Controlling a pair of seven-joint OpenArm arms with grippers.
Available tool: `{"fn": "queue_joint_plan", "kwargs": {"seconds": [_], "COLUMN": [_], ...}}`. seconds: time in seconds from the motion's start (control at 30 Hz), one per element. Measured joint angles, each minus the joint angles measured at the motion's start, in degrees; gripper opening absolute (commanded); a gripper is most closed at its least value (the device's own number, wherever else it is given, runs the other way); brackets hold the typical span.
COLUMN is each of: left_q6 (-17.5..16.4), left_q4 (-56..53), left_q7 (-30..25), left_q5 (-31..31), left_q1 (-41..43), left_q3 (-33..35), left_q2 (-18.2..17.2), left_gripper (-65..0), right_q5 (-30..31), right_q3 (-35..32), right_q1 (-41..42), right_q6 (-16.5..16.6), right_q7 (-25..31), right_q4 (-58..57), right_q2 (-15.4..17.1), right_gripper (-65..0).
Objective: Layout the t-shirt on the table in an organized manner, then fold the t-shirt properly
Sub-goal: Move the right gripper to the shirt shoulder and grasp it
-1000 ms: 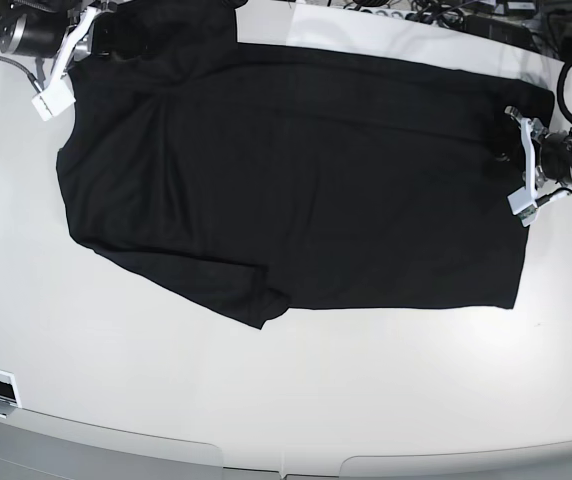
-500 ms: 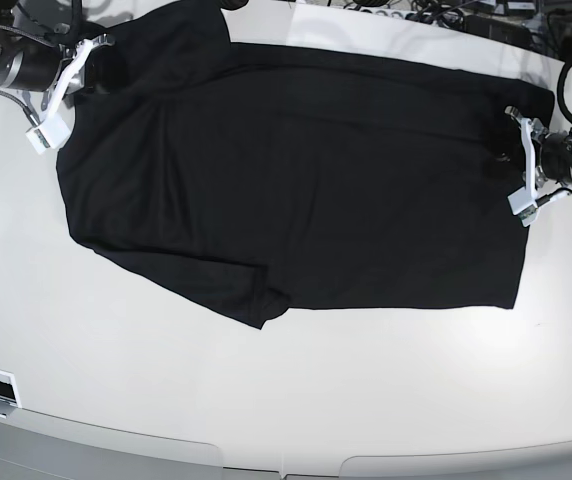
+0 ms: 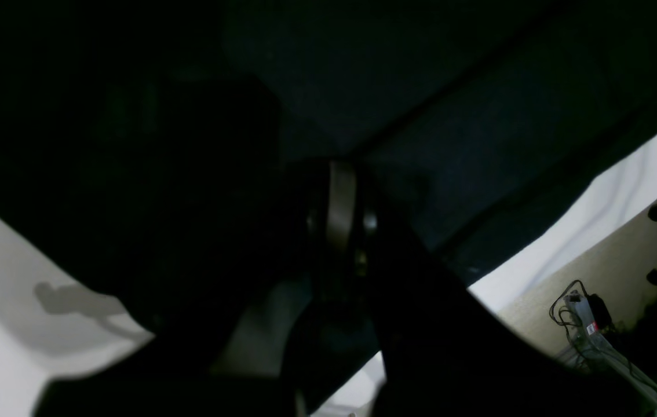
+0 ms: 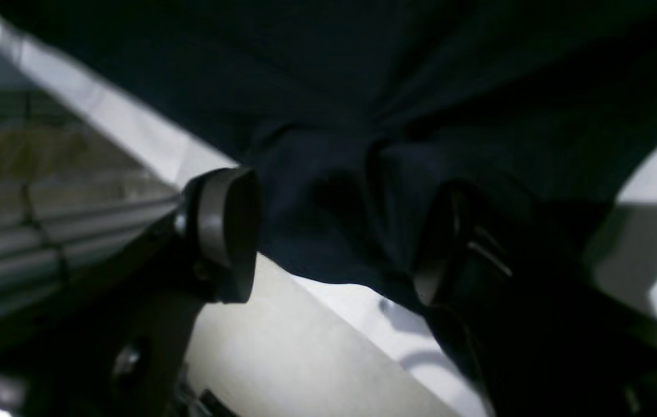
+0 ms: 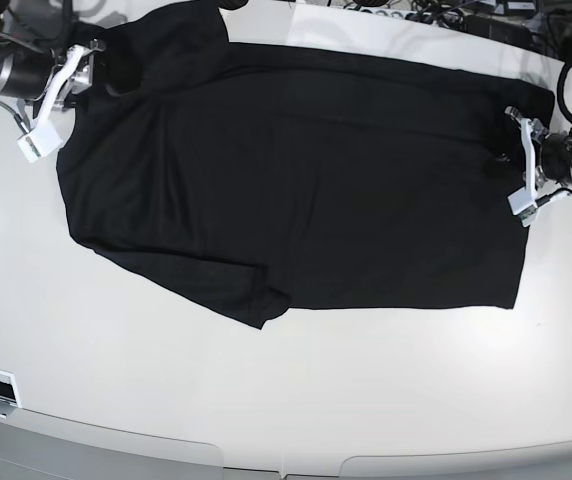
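Both arms are black and silver cylinders trailing black cables, each ending in a white-framed tool, the other with round grey pads.

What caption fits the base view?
Black t-shirt spread on white table; right gripper open, left gripper shut.

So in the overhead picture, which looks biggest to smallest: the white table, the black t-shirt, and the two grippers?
1. The table takes up most of the view.
2. The t-shirt covers a large part of its middle.
3. The right gripper and the left gripper are far smaller and look about alike, so I would not rank them.
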Motion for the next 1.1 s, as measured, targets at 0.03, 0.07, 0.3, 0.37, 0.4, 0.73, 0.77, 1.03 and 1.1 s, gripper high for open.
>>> {"fn": "queue_joint_plan", "kwargs": {"seconds": [0.03,0.07,0.3,0.37,0.4,0.73,0.77,1.03,1.1], "left_q6": [0.00,0.00,0.00,0.00,0.00,0.00,0.00,0.00,0.00], "left_q4": [0.00,0.00,0.00,0.00,0.00,0.00,0.00,0.00,0.00], "left_q7": [0.02,-0.02,0.00,0.00,0.02,-0.22,-0.20,-0.22,-0.20], "left_q5": [0.00,-0.02,0.00,-0.02,0.00,0.00,0.00,0.00,0.00], "left_q1": [0.00,-0.02,0.00,0.00,0.00,0.00,0.00,0.00,0.00], "left_q3": [0.00,0.00,0.00,0.00,0.00,0.00,0.00,0.00,0.00], "left_q2": [0.00,0.02,0.00,0.00,0.00,0.00,0.00,0.00,0.00], "left_gripper": [-65.0,-65.0,-65.0,-65.0,-65.0,-65.0,-65.0,-65.0,-65.0], "right_q5": [2.97,5.95,17.40,15.69,15.74,-1.40,-6.82,-41.68,-46.82], "right_q3": [0.00,0.00,0.00,0.00,0.00,-10.95,-13.11,-26.49,-28.65], "right_q1": [-0.04,-0.17,-4.04,-4.96,-5.38,-8.81,-8.85,-8.81,-9.01], "right_q6": [0.00,0.00,0.02,0.02,0.02,0.02,0.02,-3.50,-6.88], "right_q7": [0.02,0.04,0.20,0.00,0.07,0.50,0.68,20.41,23.06], "right_q4": [0.90,2.03,7.32,7.30,7.30,7.32,7.30,7.23,7.21], "right_q2": [0.33,0.59,0.63,0.48,0.48,-2.45,-2.62,-2.40,-2.40], "right_gripper": [-23.7,-23.7,-23.7,-23.7,-23.7,-24.8,-24.9,-24.9,-24.9]}}
